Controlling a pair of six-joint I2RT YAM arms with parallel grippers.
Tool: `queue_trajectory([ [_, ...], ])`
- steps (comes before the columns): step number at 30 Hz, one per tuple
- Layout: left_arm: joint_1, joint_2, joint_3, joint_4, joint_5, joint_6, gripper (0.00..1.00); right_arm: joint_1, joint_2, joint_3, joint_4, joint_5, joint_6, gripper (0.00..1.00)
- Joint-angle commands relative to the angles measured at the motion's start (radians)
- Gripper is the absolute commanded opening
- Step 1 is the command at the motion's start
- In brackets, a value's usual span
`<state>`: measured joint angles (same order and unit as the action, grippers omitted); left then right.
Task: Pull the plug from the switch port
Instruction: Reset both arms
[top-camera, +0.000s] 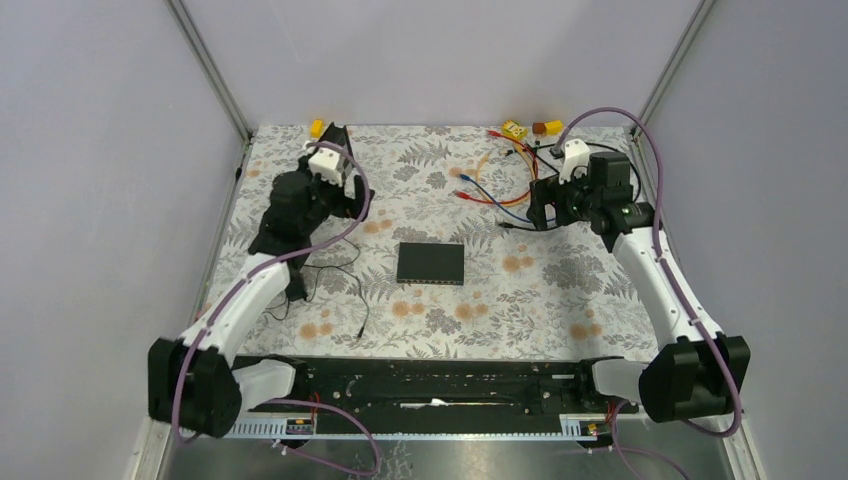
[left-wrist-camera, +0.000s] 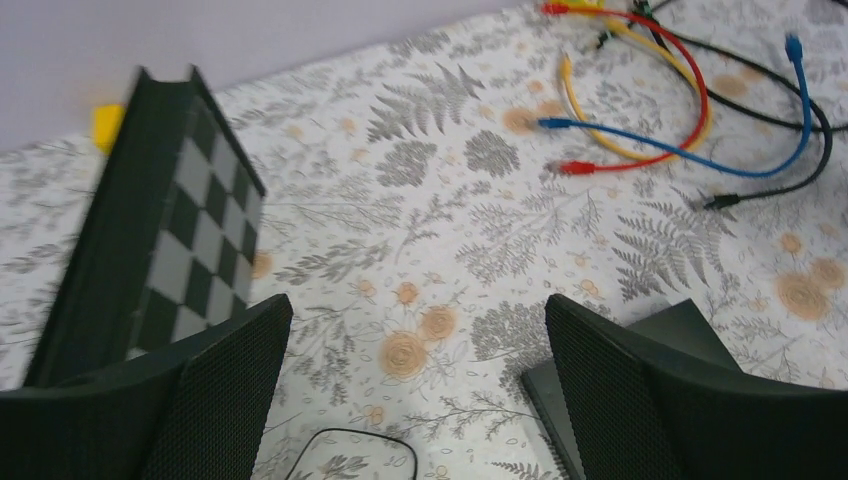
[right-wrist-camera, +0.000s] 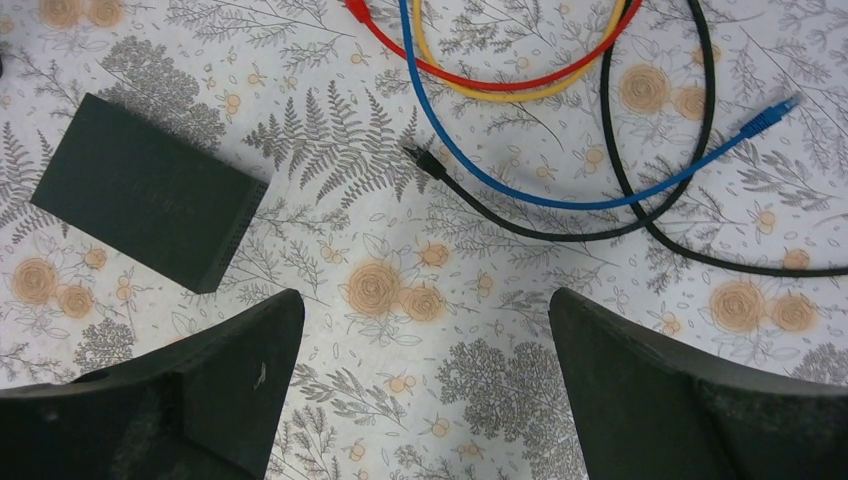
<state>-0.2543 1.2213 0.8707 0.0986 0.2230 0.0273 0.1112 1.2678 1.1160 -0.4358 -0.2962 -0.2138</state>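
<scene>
The switch (top-camera: 430, 263) is a flat black box lying mid-table, with its port row on the near edge. It also shows in the left wrist view (left-wrist-camera: 685, 322) and the right wrist view (right-wrist-camera: 150, 190). No cable runs into it in any view. Loose red, blue, yellow and black cables (top-camera: 497, 187) lie behind it to the right. The black cable's plug (right-wrist-camera: 425, 163) lies free on the cloth. My left gripper (top-camera: 349, 196) hovers open and empty behind the switch to its left. My right gripper (top-camera: 541, 208) hovers open and empty by the cables.
A black-and-grey chequered board (top-camera: 335, 140) stands at the back left and also shows in the left wrist view (left-wrist-camera: 190, 240). A small black adapter (top-camera: 297, 290) with a thin wire (left-wrist-camera: 350, 440) lies near the left arm. Small yellow and orange parts (top-camera: 530, 128) sit at the back edge.
</scene>
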Motion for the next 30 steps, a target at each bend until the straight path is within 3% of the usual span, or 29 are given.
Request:
queue_trajectory([
  [1, 0.025, -0.138, -0.043, 0.069, -0.080, -0.003, 0.99, -0.003, -0.084, -0.052, 0.102, 0.049, 0.032, 1.00],
  [12, 0.047, -0.299, -0.127, -0.007, -0.066, 0.017, 0.99, -0.003, -0.195, -0.077, 0.074, 0.044, 0.054, 1.00],
  [23, 0.092, -0.494, -0.247, -0.046, -0.045, 0.017, 0.99, -0.003, -0.412, -0.260, 0.181, 0.097, 0.017, 1.00],
  [30, 0.121, -0.514, -0.247, -0.050, -0.059, 0.002, 0.99, -0.004, -0.409, -0.278, 0.186, 0.075, 0.006, 1.00],
])
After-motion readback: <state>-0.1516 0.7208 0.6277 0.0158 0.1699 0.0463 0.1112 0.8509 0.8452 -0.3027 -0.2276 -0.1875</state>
